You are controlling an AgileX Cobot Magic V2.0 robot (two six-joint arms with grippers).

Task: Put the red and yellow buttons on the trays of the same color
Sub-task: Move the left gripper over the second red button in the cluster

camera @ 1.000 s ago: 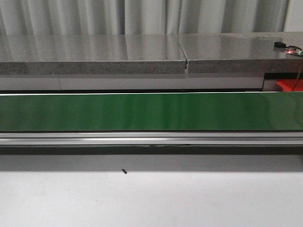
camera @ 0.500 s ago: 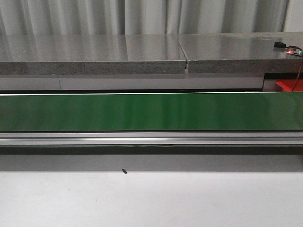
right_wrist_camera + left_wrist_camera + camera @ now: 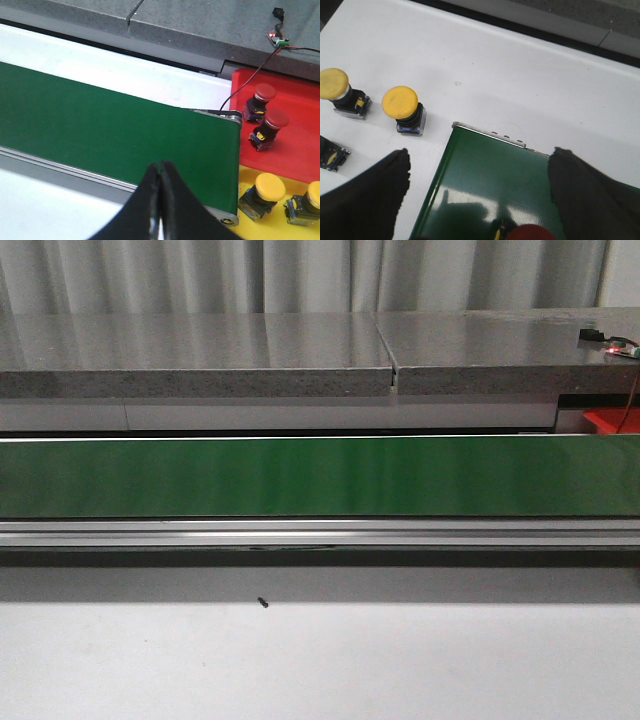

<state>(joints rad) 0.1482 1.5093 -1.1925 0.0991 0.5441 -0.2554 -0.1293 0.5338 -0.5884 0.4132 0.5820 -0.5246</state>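
My left gripper (image 3: 480, 155) is open over the end of the green belt (image 3: 490, 180). A red button (image 3: 532, 233) sits on the belt between its fingers, cut off by the frame edge. Two yellow buttons (image 3: 400, 102) (image 3: 333, 84) stand on the white table beside the belt. My right gripper (image 3: 160, 167) is shut and empty above the belt's other end. Beyond it, the red tray (image 3: 300, 145) holds two red buttons (image 3: 264, 92) (image 3: 276, 119). The yellow tray (image 3: 280, 227) holds two yellow buttons (image 3: 269, 187) (image 3: 312, 195). Neither gripper shows in the front view.
The green conveyor belt (image 3: 320, 475) runs across the front view, with a grey stone ledge (image 3: 200, 355) behind it. A corner of the red tray (image 3: 612, 420) shows at the right. A small circuit board with wires (image 3: 277, 39) lies on the ledge. Another dark button base (image 3: 330, 152) is partly visible.
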